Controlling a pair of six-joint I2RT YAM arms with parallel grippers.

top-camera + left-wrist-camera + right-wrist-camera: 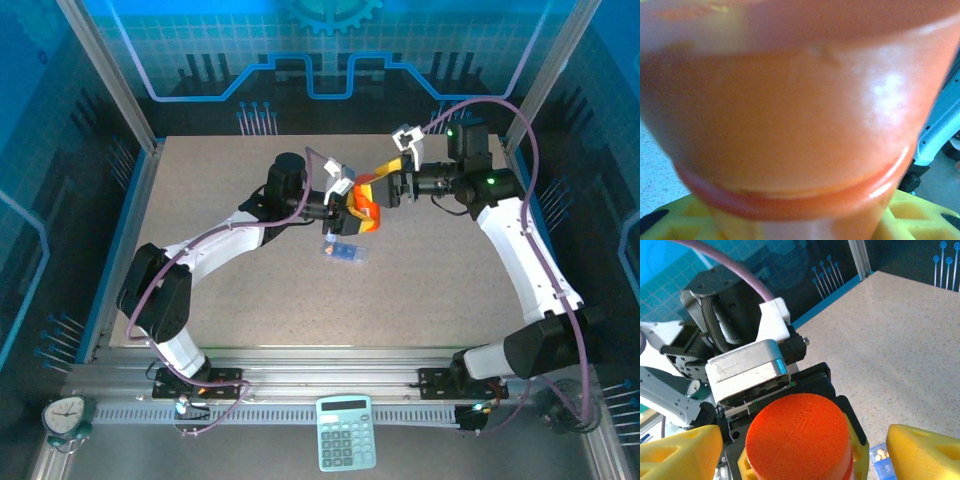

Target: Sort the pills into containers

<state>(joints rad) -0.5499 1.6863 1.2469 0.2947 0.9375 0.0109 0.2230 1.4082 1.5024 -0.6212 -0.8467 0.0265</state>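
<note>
My left gripper (350, 213) is shut on the orange pill bottle (367, 206) and holds it above the table's middle. In the left wrist view the bottle (790, 115) is very close and blurred, with yellow fingers (685, 220) at its base. Its orange cap (799, 435) faces my right gripper (805, 460), which is open; the yellow fingers (680, 452) stand apart on either side of the cap. The blue pill box (343, 251) lies on the table just below the bottle. A corner of the pill box (885, 462) shows small yellowish pills (881, 455) in one compartment.
The speckled beige table (250, 290) is bare around the pill box. Metal frame posts and blue walls enclose it. A calculator (345, 459) and a small clock (65, 414) sit on the rail in front of the arm bases.
</note>
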